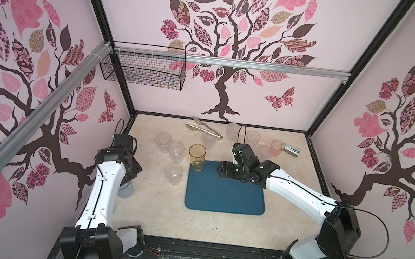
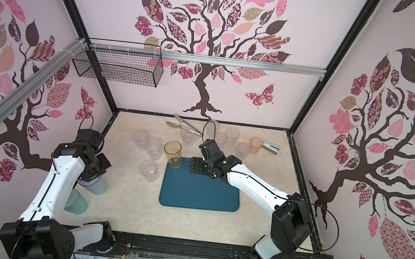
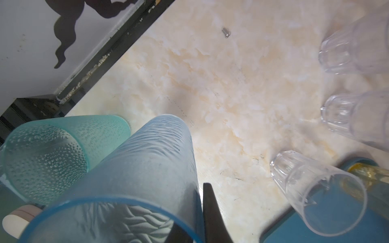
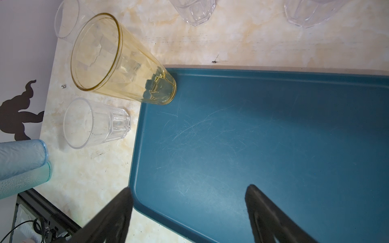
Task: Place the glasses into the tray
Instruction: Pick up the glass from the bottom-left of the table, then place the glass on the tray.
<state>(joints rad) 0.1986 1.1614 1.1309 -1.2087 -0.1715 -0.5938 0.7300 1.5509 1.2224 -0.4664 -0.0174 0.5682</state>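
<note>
Left gripper pinched narrow on the wall of a pale blue frosted ripple-textured plastic tumbler, left of centre in both top views, just beside a mint-green dimpled plastic tumbler. Right gripper spread wide, holding nothing, over the dark teal rectangular plastic tray at centre frame. Tall amber faceted glass upright in the tray's upper-left corner (base just inside the rim). Clear faceted tumblers stand left of the tray.

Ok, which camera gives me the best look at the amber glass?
The right wrist view: the amber glass shows whole, rim to base, base at the tray corner. Both top views show it small. The left wrist view catches only a sliver.
</note>
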